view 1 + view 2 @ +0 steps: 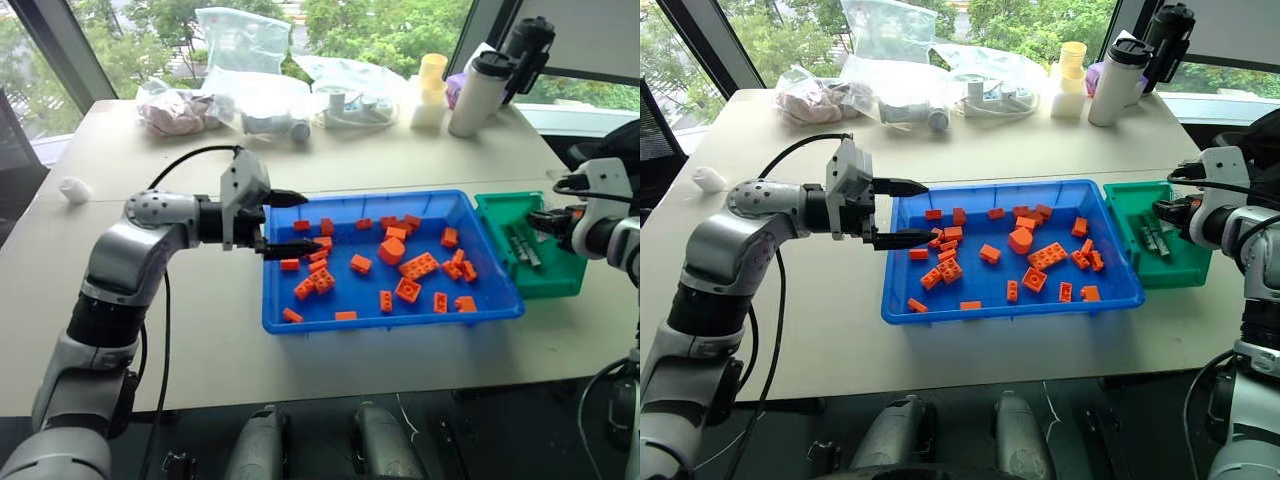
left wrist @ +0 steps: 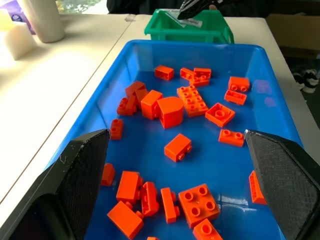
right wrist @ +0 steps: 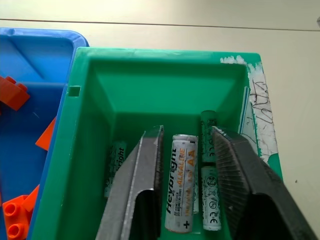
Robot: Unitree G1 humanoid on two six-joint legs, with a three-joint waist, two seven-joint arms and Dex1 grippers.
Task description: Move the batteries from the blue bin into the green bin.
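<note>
Batteries point(image 3: 181, 182) in the green bin point(image 3: 150, 80)

We see our right claw point(image 3: 186, 150) parted above them, gripping nothing; our left claw point(image 1: 285, 224) gapes empty over the blue bin point(image 1: 390, 313) beside orange bricks point(image 1: 412, 268).

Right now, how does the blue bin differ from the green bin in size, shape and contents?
The blue bin is large and shallow; the green bin is much smaller and deeper, with sloped walls. The blue bin holds only orange bricks, while the green bin holds the batteries. Both are rectangular plastic containers standing side by side on the table.
</note>
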